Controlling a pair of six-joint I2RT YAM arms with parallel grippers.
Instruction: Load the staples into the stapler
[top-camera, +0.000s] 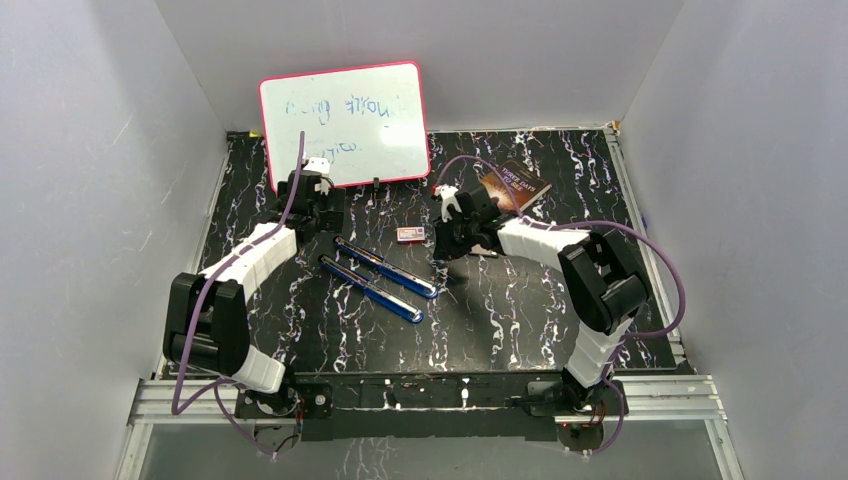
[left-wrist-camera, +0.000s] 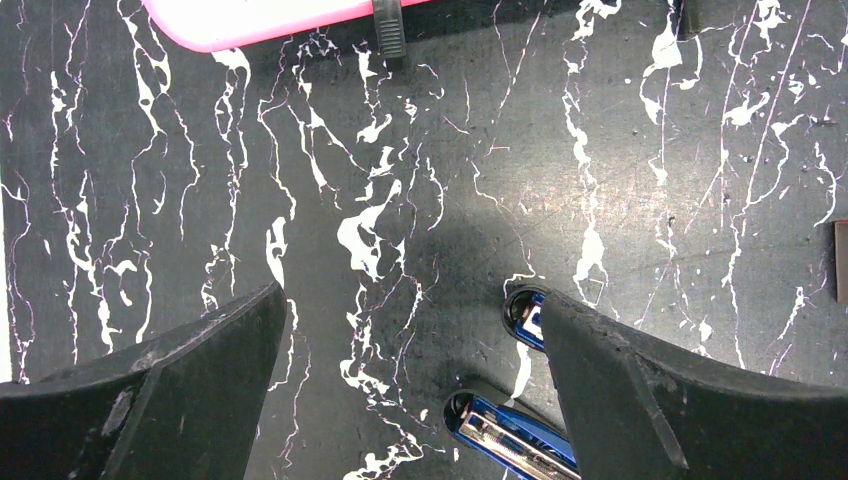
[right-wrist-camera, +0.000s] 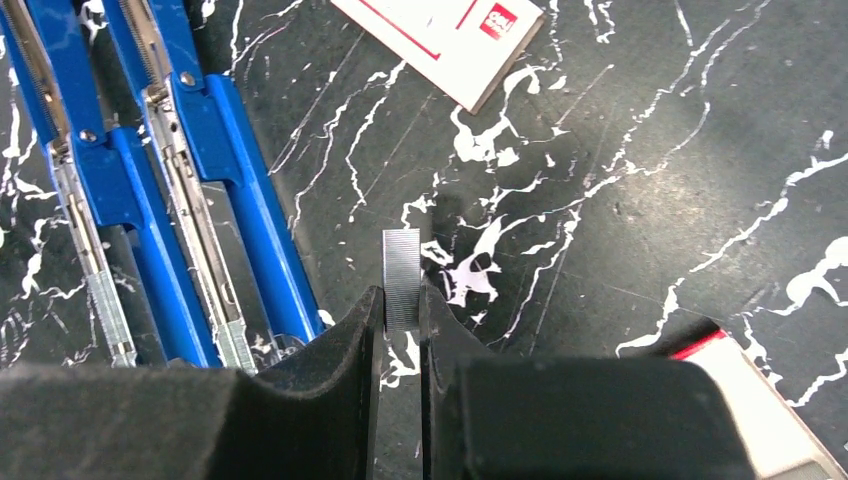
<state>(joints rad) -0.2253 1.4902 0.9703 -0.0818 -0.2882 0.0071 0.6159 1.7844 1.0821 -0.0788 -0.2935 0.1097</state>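
right gripper (right-wrist-camera: 401, 312) is clamped on the staples (right-wrist-camera: 401, 265), beside the opened blue stapler (right-wrist-camera: 215, 150) and white box (right-wrist-camera: 445, 35); left gripper (left-wrist-camera: 408, 305) stands wide apart.

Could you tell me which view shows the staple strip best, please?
Right wrist: the staple strip is pinched in the right end effector, ridges clear. In top external it is too small to see; left wrist misses it.

- Table (left-wrist-camera: 640, 150): black, white-veined marble look, faint sheen, fine scratches.
- Stapler (right-wrist-camera: 250, 210): glossy blue shell, bright metal rails.
- Staples (right-wrist-camera: 402, 280): silvery-grey, finely ribbed metal.
- Fingers (right-wrist-camera: 340, 360): matt black, slightly grainy plastic.
- Whiteboard (top-camera: 345, 120): glossy white, pink rim.
- Box (right-wrist-camera: 440, 45): smooth white card, red label.
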